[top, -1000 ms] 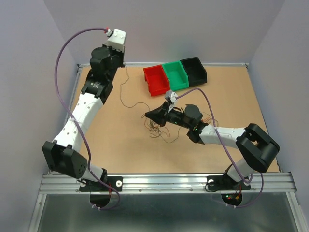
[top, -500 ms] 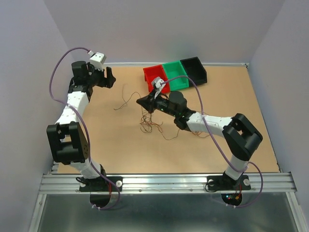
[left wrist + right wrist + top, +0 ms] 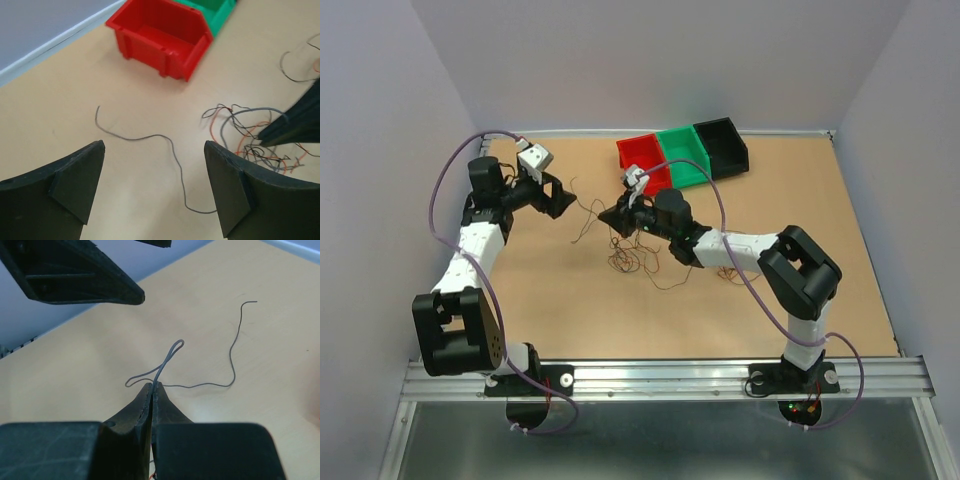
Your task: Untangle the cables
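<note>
Cables (image 3: 635, 255) lie in a thin curly tangle mid-desk (image 3: 800, 200), seen from above, near a red bin (image 3: 642, 165), just beside the right hand (image 3: 612, 214). The left hand (image 3: 557, 195) is apart. Left wrist view: its jaws gape wide above a loose grey strand (image 3: 150, 137). Right wrist view: the right hand is pinched tight on a grey cable loop (image 3: 167, 359).
</note>
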